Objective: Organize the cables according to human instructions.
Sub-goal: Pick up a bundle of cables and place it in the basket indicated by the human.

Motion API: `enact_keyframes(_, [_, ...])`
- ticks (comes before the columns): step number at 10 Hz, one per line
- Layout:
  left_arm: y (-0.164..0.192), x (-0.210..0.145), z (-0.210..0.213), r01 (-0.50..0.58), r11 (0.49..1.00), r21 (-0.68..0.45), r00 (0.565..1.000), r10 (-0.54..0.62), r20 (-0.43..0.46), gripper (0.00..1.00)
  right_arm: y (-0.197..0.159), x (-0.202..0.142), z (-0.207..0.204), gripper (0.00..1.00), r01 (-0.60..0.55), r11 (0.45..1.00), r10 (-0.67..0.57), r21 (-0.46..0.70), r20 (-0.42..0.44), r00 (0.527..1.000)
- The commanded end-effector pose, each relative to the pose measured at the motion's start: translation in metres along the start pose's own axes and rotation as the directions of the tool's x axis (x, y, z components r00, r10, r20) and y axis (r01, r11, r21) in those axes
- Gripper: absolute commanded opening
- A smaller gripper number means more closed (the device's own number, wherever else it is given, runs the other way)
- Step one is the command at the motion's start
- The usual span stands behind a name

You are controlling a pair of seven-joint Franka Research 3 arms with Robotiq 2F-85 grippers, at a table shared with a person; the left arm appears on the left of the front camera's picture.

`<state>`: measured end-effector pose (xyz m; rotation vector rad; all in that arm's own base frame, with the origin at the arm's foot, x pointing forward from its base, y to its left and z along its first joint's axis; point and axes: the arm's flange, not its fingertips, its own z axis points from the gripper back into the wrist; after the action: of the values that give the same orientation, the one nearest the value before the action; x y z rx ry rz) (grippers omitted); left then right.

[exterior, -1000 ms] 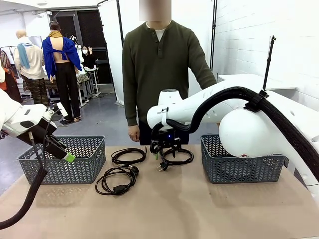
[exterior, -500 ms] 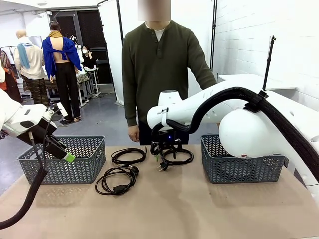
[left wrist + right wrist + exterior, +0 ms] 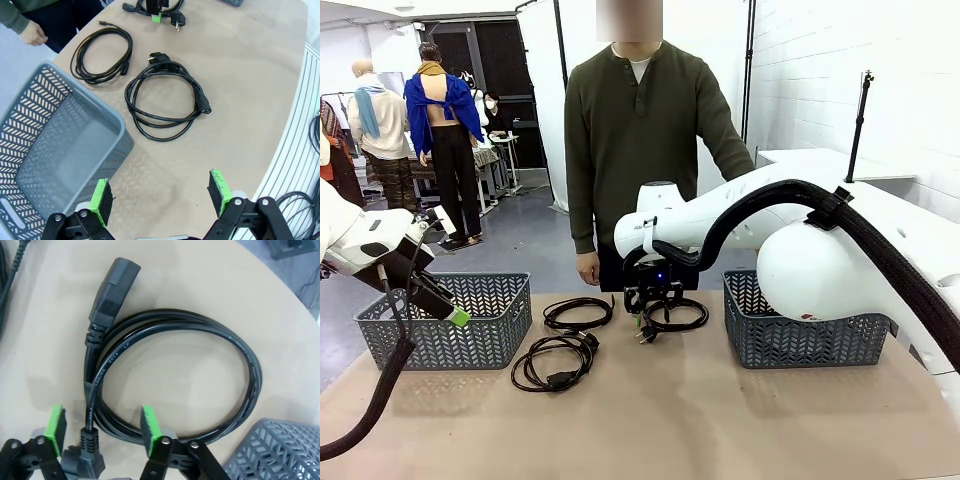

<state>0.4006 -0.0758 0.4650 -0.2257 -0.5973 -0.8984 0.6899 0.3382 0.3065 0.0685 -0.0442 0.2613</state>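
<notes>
Jaws of the right gripper [image 3: 101, 425] stand half-wide astride the looped black power cord [image 3: 240, 355], placed to pinch it; the left gripper [image 3: 160, 190] gapes wide, idle.

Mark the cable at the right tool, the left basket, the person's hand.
cable [image 3: 245, 354]: right wrist view, coil's outer loop
left basket [image 3: 470, 345]: front view, front wall
person's hand [image 3: 587, 268]: front view, knuckles

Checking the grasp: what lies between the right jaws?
Strands of one coiled cable lie between the right jaws, in the right wrist view.
</notes>
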Motion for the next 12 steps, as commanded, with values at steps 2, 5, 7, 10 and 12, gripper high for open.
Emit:
enact_keyframes(2, [0.003, -0.002, 0.000, 0.001, 1.000, -0.010, 1.000, -0.001, 0.012, 1.00, 0.006, 0.014, 0.003, 0.09, 0.023, 1.000, -0.023, -0.018, -0.017, 1.000])
enact_keyframes(5, [0.003, -0.002, 0.000, 0.001, 1.000, -0.010, 1.000, -0.001, 0.012, 1.00, 0.006, 0.015, 0.002, 0.00, 0.022, 1.000, -0.022, -0.002, -0.030, 0.999])
enact_keyframes(7, [0.003, -0.002, 0.000, 0.001, 1.000, -0.010, 1.000, -0.001, 0.012, 1.00, 0.004, 0.015, 0.000, 0.00, 0.030, 0.999, -0.029, 0.014, -0.046, 0.999])
enact_keyframes(10, [0.003, -0.002, 0.000, 0.001, 1.000, -0.010, 1.000, -0.001, 0.012, 1.00, 0.002, 0.016, 0.002, 0.00, 0.036, 0.999, -0.035, 0.010, -0.055, 0.998])
enact_keyframes(12, [0.003, -0.002, 0.000, 0.001, 1.000, -0.010, 1.000, -0.001, 0.012, 1.00, 0.002, 0.015, 0.022, 0.00, 0.004, 0.999, -0.005, -0.032, -0.028, 1.000])
